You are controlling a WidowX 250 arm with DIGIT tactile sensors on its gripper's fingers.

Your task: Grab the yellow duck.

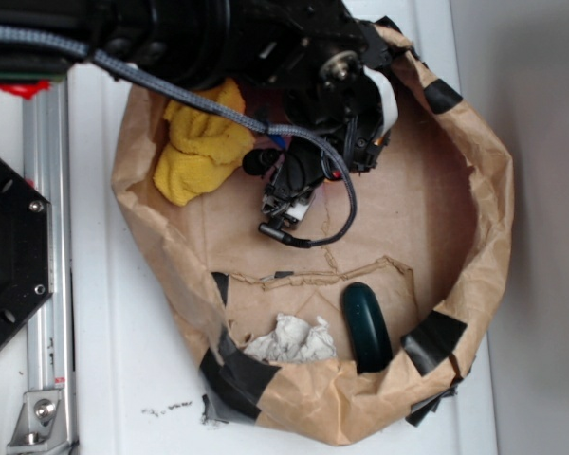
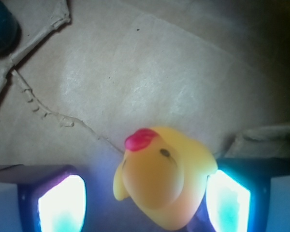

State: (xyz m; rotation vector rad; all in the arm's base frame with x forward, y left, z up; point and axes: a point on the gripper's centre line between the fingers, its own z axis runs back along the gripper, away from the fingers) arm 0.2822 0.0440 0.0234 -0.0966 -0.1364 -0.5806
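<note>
pincer (image 2: 145, 203) around yellow duck (image 2: 166, 176), right pad touching (left w/ gap)

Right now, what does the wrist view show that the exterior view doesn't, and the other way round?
Only the wrist view shows the yellow duck, between the gripper pads, the right pad close against it, the left apart. Only the exterior view shows the yellow cloth, the crumpled white paper, the taped rim and the arm hiding the duck. Both show the brown paper floor and the dark green object.
</note>
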